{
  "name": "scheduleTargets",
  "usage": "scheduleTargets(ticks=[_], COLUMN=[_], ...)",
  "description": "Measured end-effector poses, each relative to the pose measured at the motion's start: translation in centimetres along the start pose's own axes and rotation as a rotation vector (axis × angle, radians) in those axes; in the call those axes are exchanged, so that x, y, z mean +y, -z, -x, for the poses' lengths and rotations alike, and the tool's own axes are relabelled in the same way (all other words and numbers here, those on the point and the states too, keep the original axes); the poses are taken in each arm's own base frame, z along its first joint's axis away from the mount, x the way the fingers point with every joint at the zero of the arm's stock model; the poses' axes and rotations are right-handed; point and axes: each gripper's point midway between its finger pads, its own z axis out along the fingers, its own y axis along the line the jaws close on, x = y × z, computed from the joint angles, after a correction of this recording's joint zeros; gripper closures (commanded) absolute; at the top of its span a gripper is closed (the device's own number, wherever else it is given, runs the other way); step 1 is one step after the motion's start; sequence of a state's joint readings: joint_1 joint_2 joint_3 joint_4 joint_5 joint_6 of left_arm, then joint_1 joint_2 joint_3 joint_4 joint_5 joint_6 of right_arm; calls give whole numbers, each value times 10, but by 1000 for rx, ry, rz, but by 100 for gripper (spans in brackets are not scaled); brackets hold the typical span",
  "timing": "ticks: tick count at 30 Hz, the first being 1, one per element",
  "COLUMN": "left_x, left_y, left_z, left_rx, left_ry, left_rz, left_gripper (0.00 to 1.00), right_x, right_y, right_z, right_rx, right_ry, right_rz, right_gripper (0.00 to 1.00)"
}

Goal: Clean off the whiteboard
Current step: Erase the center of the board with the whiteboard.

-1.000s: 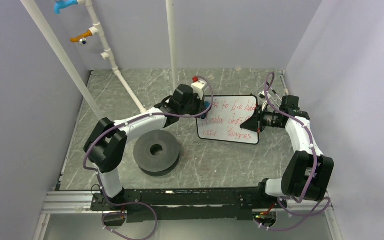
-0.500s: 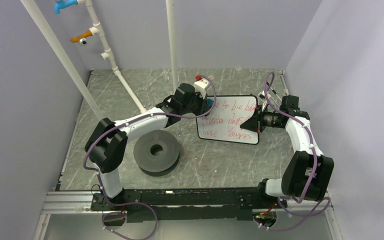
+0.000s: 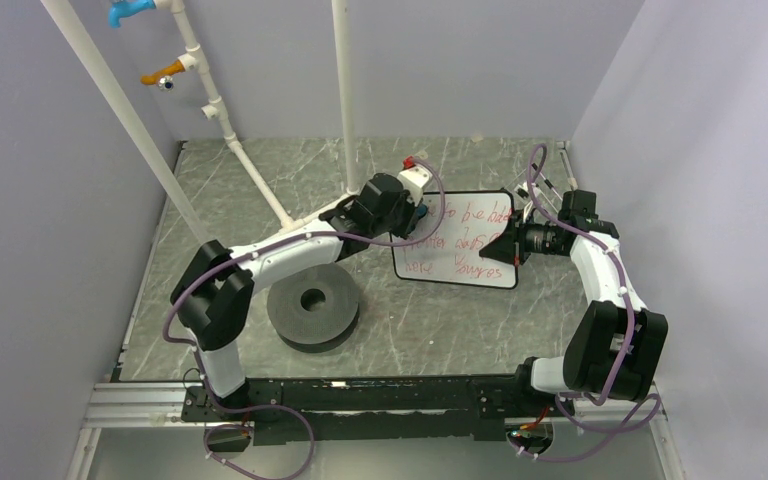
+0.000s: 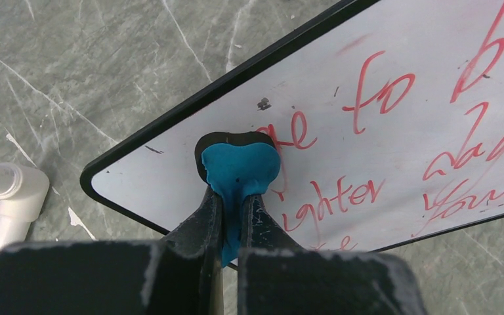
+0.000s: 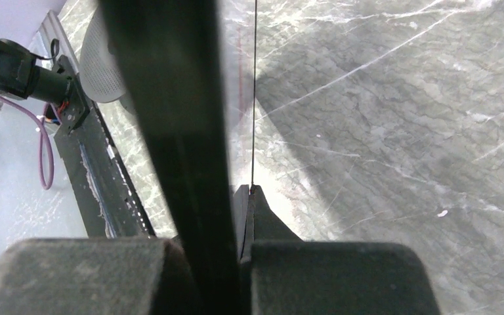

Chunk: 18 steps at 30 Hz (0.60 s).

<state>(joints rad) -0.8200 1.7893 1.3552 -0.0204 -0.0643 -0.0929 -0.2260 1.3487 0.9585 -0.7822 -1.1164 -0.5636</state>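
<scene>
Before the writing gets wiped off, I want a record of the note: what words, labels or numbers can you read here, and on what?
"to": red handwriting, top line of the whiteboard.
"ighter": second line, its first letters unclear beside the left gripper, which holds the blue eraser.
Other red words: cut off at the frame edge in the wrist view, or too small in the top view to read.
No printed labels, brands or numbers are legible.

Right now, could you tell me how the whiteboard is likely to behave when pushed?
The whiteboard looks thin and flat, so probably stiff yet light. On the smooth tabletop it likely slides unless the right gripper pins its edge.
</scene>
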Motion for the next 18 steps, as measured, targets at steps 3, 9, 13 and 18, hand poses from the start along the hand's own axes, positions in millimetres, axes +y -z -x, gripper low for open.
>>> scheduleTargets(ticks=[3,9,13,18], left_x=[-3,-16,-28,-26], left_y=[3,7,8,8], left_z=[-3,-20,-33,-32], left_rx=[4,-10,9,9], left_ry=[-21,-59,-82,-81], left_rz=[-22,-51,-76,-64], left_gripper=[100,100,100,100], right_x=[2,6,6,6], right_y=[0,0,0,0], right_z=[-1,-5,-5,-5], right_rx=[4,15,16,16], right_ry=[-2,-27,-25,-23], right_rz=[6,15,16,17], right_gripper=[100,100,100,100])
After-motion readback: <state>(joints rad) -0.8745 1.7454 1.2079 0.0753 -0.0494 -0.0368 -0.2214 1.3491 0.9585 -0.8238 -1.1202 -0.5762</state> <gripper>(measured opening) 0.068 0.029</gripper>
